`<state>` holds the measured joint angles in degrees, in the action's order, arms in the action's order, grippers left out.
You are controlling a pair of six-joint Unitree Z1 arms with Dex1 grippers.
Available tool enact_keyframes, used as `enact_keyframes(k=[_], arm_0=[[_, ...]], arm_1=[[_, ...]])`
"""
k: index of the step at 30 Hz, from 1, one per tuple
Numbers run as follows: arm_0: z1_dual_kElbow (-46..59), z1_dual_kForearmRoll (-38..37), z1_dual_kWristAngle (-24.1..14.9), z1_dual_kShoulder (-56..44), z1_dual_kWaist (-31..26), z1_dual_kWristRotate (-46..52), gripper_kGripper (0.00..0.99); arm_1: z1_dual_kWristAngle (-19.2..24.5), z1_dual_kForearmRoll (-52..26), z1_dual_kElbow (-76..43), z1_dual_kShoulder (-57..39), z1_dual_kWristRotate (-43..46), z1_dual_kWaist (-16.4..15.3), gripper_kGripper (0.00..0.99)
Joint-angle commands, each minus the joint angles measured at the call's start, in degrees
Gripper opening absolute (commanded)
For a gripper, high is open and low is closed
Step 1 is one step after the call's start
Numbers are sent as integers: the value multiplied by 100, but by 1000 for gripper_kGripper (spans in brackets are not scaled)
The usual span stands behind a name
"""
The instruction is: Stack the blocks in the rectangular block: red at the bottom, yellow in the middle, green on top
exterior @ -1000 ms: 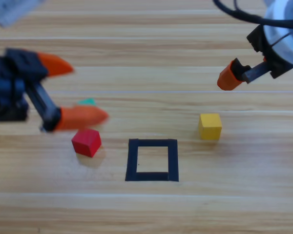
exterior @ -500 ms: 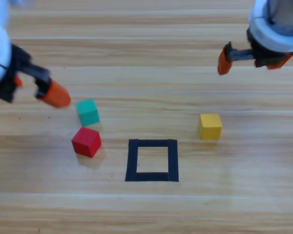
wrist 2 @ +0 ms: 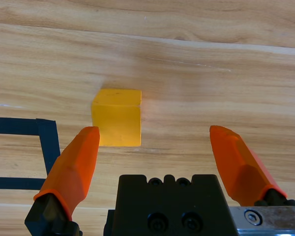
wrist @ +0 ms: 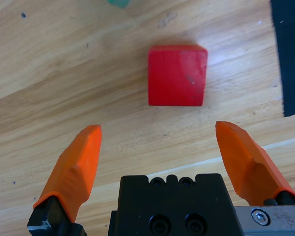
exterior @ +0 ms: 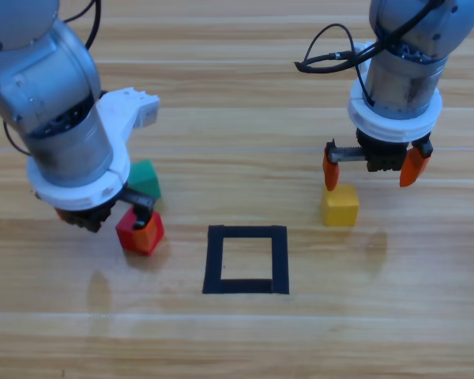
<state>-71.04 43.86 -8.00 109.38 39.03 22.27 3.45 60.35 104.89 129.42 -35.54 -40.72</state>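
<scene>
Left gripper [wrist: 157, 147] hung over the red cube [exterior: 139, 230], jaws spread wide either side, nothing held. Green cube [exterior: 145, 179] sat just beyond the red, close beside it. Right gripper [exterior: 369, 166] hovered just beyond the yellow cube [exterior: 340, 204], jaws wide, empty. Black tape outline [exterior: 246, 258] lay between the two cubes on the near side, nothing inside it, bare wooden table [exterior: 245, 347] all round.
</scene>
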Motion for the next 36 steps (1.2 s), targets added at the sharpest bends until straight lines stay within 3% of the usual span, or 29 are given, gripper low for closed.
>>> enact_keyframes(k=[1,26,32,36], arm_0=[[-261,158,176,119,-88,146,990],[-296,-448,220,945,-150,296,931],[-94,-774,203,1068,-229,269,904],[64,-984,220,1068,-299,225,857]], arm_1=[[-152,38,93,400,30,91,986],[-336,-49,331,909,205,47,976],[-362,-49,322,1059,223,47,899],[-433,-49,278,1059,223,38,727]])
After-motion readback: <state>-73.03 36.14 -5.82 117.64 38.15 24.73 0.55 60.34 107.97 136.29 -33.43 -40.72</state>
